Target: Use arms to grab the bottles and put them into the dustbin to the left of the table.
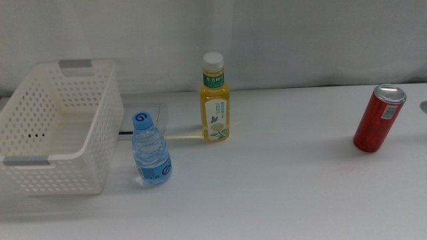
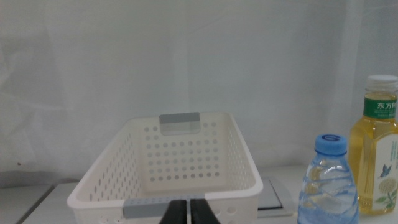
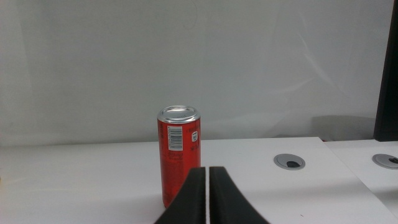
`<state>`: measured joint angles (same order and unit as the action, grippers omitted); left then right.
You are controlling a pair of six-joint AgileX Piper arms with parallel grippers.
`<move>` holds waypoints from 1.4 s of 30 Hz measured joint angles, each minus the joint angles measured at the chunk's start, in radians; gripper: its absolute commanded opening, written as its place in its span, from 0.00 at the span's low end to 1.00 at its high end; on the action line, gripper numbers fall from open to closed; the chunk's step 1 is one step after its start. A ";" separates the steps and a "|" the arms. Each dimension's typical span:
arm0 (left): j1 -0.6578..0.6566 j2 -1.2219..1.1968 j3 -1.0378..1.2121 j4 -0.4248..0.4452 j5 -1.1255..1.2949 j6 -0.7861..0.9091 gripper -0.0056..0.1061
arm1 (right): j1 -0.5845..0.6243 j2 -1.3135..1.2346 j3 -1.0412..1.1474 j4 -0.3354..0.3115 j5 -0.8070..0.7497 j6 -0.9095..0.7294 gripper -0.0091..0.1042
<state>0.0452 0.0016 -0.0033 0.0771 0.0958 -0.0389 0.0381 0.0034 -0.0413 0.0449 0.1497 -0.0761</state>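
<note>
Water bottle stands upright on the desk just beside the dustbin; yellow bottle stands nearby. Left fingers and right fingers are closed, empty.

I see a white curtain hanging creased behind the table. Light even, soft; faint shadows. Two round grey grommets sit in a white surface. Dark vertical post at one side.
</note>
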 measured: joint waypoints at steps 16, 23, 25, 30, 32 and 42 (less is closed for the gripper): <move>0.000 0.000 0.000 -0.020 -0.023 -0.247 0.88 | 0.000 0.000 0.000 0.012 -0.043 0.210 0.99; 0.000 0.000 -0.015 -0.026 -0.067 -0.277 0.88 | 0.000 0.000 0.000 0.018 -0.044 0.213 0.99; 0.000 0.005 -0.074 -0.015 -0.031 -0.268 0.88 | 0.000 0.000 0.000 0.018 -0.044 0.213 0.99; 0.000 0.072 -0.252 -0.010 0.054 -0.246 0.88 | 0.000 0.000 0.000 0.019 -0.044 0.215 0.99; 0.000 0.114 -0.311 -0.031 0.077 -0.246 0.87 | 0.000 0.000 0.000 0.019 -0.044 0.215 0.99; -0.033 0.352 -0.407 -0.117 0.064 -0.096 0.87 | 0.000 0.000 0.000 0.035 -0.044 0.217 0.99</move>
<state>0.0125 0.3533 -0.4102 -0.0394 0.1601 -0.1344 0.0381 0.0034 -0.0413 0.0799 0.1052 0.1411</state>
